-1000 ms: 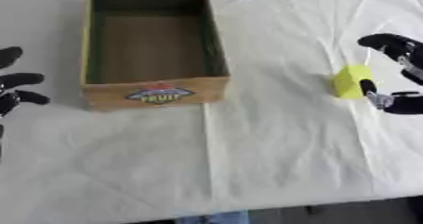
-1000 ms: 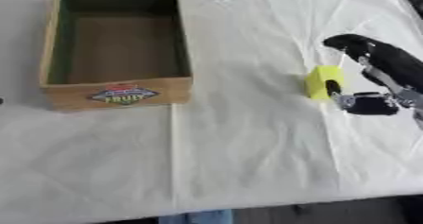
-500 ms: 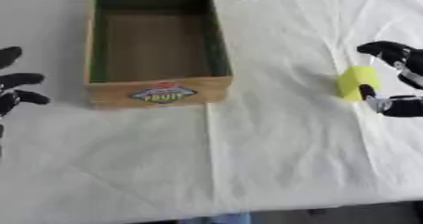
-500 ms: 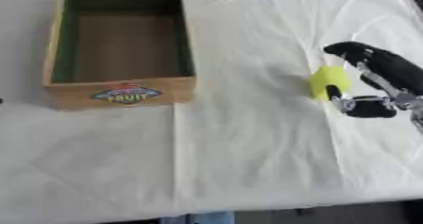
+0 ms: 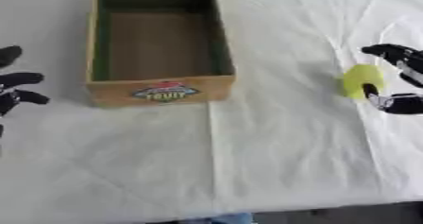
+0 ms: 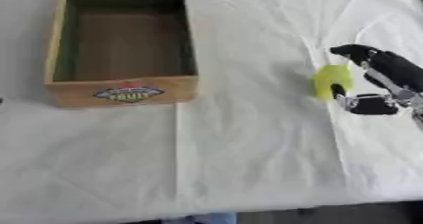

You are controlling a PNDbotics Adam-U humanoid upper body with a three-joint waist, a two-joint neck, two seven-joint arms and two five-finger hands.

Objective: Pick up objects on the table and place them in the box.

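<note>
A small yellow-green object point(image 6: 332, 80) lies on the white cloth at the right. My right hand point(image 6: 388, 76) comes in from the right edge and brackets it. The fingers point(image 6: 357, 53) arch just above the object with a small gap, and the thumb point(image 6: 363, 104) reaches in below, its tip touching the object's lower edge. The hand is open and the object rests on the cloth. A wooden box point(image 5: 161, 91) with a fruit label on its front wall stands at the upper left with nothing in it. My left hand point(image 5: 15, 88) rests open at the left edge.
A white creased cloth point(image 5: 248, 161) covers the table. The table's front edge runs along the bottom, with something blue point(image 5: 219, 218) just beyond it.
My right hand's fingers have come down closer to the yellow-green object, and the thumb now touches it. The picture has shifted slightly. The left hand has stayed put.
</note>
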